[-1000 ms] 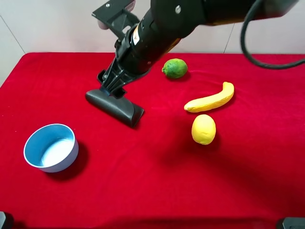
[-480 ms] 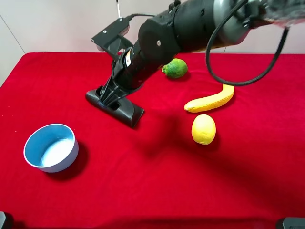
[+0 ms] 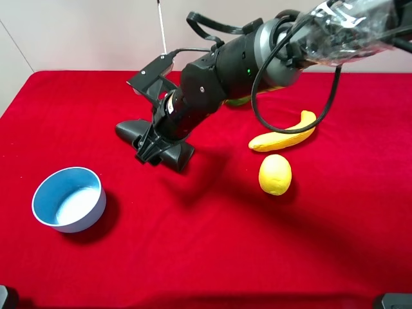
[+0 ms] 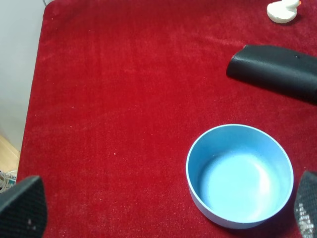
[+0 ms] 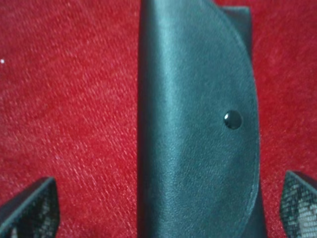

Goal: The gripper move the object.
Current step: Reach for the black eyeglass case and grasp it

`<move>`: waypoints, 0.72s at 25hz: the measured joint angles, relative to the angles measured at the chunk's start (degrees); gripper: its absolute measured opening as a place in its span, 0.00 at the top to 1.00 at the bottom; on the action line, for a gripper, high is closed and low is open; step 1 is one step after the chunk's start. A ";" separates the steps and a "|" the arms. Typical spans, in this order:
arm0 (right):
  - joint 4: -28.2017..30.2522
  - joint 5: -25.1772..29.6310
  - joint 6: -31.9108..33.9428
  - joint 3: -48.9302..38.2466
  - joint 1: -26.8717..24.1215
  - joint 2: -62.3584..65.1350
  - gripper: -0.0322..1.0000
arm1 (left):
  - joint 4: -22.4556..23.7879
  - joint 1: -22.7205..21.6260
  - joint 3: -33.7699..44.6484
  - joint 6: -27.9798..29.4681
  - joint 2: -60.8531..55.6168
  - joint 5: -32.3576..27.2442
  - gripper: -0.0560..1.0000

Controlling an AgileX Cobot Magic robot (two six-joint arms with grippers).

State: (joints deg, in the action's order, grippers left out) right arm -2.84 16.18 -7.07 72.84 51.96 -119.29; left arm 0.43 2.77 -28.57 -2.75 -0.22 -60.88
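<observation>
The black pouch [image 3: 128, 129] lies flat on the red cloth, left of centre; its snap flap fills the right wrist view [image 5: 198, 124]. My right gripper [image 3: 156, 147] reaches across from the right and is low over the pouch's middle. Its fingers [image 5: 29, 208] stand wide apart on either side of the pouch, open, not closed on it. My left gripper [image 4: 164, 210] is open and empty, raised off to the near left and facing the blue bowl [image 4: 239, 173]. One end of the pouch shows there too [image 4: 272, 69].
A blue bowl [image 3: 69, 198] stands front left. A banana [image 3: 284, 134] and a lemon [image 3: 275, 174] lie to the right; a green lime [image 3: 242, 100] is mostly hidden behind the arm. A small white toy [image 4: 282, 10] sits by the far edge.
My right arm has come down and shifted toward the pouch's middle, its fingers now straddling it. The pouch, bowl and fruit have not moved.
</observation>
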 joint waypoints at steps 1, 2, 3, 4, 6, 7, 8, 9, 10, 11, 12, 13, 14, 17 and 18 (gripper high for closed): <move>-0.05 -0.52 0.00 0.00 0.00 -0.37 0.30 | 0.00 0.00 0.00 0.00 0.00 0.00 0.01; -0.04 -0.93 0.00 0.00 0.00 -0.71 0.30 | 0.00 0.00 0.00 0.00 0.00 0.00 0.01; -0.12 -1.33 0.00 0.00 0.00 -1.12 0.30 | 0.00 0.00 0.00 0.00 0.00 0.00 0.01; -0.17 -1.67 0.00 0.00 0.00 -1.41 0.30 | 0.00 0.00 0.00 0.00 0.00 0.00 0.01; -0.17 -2.39 0.00 0.00 0.00 -2.29 0.30 | 0.00 0.00 0.00 0.00 0.00 0.00 0.01; -0.23 -2.51 0.00 0.00 0.00 -2.70 0.30 | 0.00 0.00 0.00 0.00 0.00 0.00 0.01; -0.23 -2.68 0.00 0.00 0.00 -2.99 0.30 | 0.00 0.00 0.00 0.00 0.00 0.00 0.01; -0.23 -2.75 0.00 0.00 0.00 -3.31 0.30 | 0.00 0.00 0.00 0.00 0.00 0.00 0.01; -0.23 -2.80 0.00 0.00 0.00 -3.50 0.30 | 0.00 0.00 0.00 0.00 0.00 0.00 0.01; -0.23 -3.03 0.00 0.00 0.00 -3.67 0.30 | 0.00 0.00 0.00 0.00 0.00 0.00 0.01; -0.23 -3.43 0.00 0.00 0.00 -3.90 0.30 | 0.00 0.00 0.00 0.00 0.00 0.00 0.01; -0.23 -3.63 0.00 0.00 0.00 -4.03 0.30 | 0.00 0.00 0.00 0.00 0.00 0.00 0.01; -0.23 -3.69 0.00 0.00 0.00 -4.20 0.30 | 0.00 0.00 0.00 0.00 0.00 0.00 0.01; -0.23 -3.81 0.00 0.00 0.00 -4.50 0.30 | 0.00 0.00 0.00 0.00 0.00 0.00 0.01; -0.23 -3.88 0.00 0.00 0.00 -4.65 0.30 | 0.00 0.00 0.00 0.00 0.00 0.00 0.01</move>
State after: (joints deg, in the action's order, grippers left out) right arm -3.06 12.30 -7.07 72.84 51.96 -123.94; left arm 0.43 2.77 -28.57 -2.75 -0.22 -60.88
